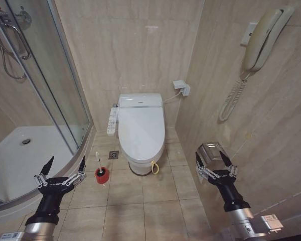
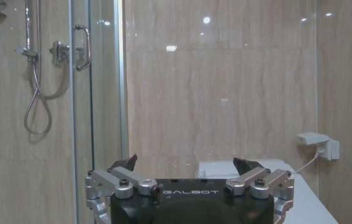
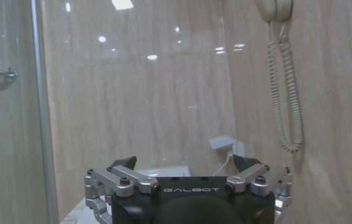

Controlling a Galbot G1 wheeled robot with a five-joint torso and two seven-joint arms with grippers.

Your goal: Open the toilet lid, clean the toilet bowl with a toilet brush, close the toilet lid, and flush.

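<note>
From the head camera I am looking down into a small tiled bathroom. On the far left the shower tray [image 1: 20, 160] is lying behind its curved glass door [image 1: 45, 95], with the shower hose [image 1: 7, 60] hanging on the wall inside. My left gripper [image 1: 64, 165] is hovering low in front of that glass, above the floor tiles, its fingers spread wide and gripping nothing; in the left wrist view the left gripper [image 2: 192, 164] is showing the same wide gap, pointing at the back wall.

Just right of it the toilet brush [image 1: 99, 165] is standing upright in its red holder [image 1: 102, 175] on the floor, close beside the toilet base. A long white remote panel [image 1: 112, 121] is sitting along the toilet's left side. The toilet lid [image 1: 140, 130] is lying down flat and closed, hiding the toilet bowl, and its yellow strap [image 1: 154, 167] is hanging off the front edge.

Past the toilet, a white wall socket [image 1: 182, 88] is sitting in the corner. My right gripper [image 1: 214, 156] is hovering near the right wall, just before a metal paper holder [image 1: 210, 149], fingers wide and empty; the right wrist view is showing the right gripper [image 3: 192, 163] equally open. Above it a wall telephone [image 1: 263, 37] is hanging with its coiled cord [image 1: 233, 100].
</note>
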